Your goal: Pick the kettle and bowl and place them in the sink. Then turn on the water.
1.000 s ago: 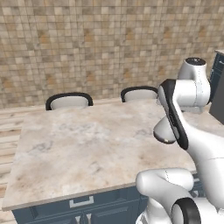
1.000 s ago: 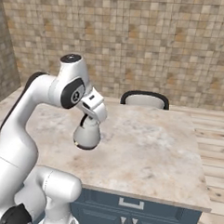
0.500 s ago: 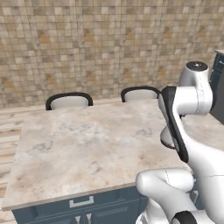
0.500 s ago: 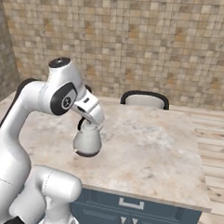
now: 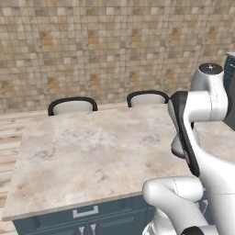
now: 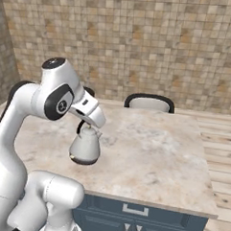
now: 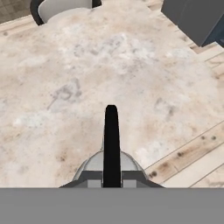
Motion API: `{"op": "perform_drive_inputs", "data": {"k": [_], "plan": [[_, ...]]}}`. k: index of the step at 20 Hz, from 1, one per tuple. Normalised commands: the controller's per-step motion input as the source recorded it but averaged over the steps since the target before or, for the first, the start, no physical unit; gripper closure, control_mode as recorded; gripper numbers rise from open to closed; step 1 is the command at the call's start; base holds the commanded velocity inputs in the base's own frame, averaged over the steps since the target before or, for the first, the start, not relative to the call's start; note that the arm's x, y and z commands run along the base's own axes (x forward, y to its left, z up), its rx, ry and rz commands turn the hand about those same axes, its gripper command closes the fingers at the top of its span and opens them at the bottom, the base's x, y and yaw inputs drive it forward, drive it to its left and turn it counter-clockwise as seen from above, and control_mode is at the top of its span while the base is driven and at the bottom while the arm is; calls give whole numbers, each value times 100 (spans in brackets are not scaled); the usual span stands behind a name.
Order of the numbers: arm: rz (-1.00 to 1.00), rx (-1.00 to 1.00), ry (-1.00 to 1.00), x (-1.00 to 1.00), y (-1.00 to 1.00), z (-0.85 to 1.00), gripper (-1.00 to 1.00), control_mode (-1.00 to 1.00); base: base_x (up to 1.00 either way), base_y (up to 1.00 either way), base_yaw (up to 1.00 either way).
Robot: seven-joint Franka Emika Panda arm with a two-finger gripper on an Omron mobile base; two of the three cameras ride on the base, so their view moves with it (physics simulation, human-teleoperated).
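The marble counter (image 6: 154, 148) lies bare and flat below me, open on every side for passing with the kettle (image 6: 85, 145) hanging from my grip. Two chair backs (image 5: 72, 105) rise at its far edge, with the tiled wall (image 6: 140, 42) behind them.

Looks like a home kitchen: marble-look island counter (image 5: 92, 151) on blue cabinets (image 6: 145, 224), tan tiled wall (image 5: 105, 46), two stools (image 5: 72, 105) tucked behind, wood floor (image 6: 221, 156).

Even, bright rendered light, faint soft shadows, no glare; textures look slightly blurred.
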Motion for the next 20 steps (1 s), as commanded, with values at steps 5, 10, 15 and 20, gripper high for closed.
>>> {"op": "perform_drive_inputs", "data": {"k": [5, 10, 15, 20], "plan": [[4, -1, 0, 0, 0, 12, 100, -100, 0, 0, 0], [7, -1, 0, 0, 0, 9, 100, -100, 0, 0, 0], [8, -1, 0, 0, 0, 6, 100, -100, 0, 0, 0], [7, -2, 0, 0, 0, 6, 100, -100, 0, 0, 0]]}}
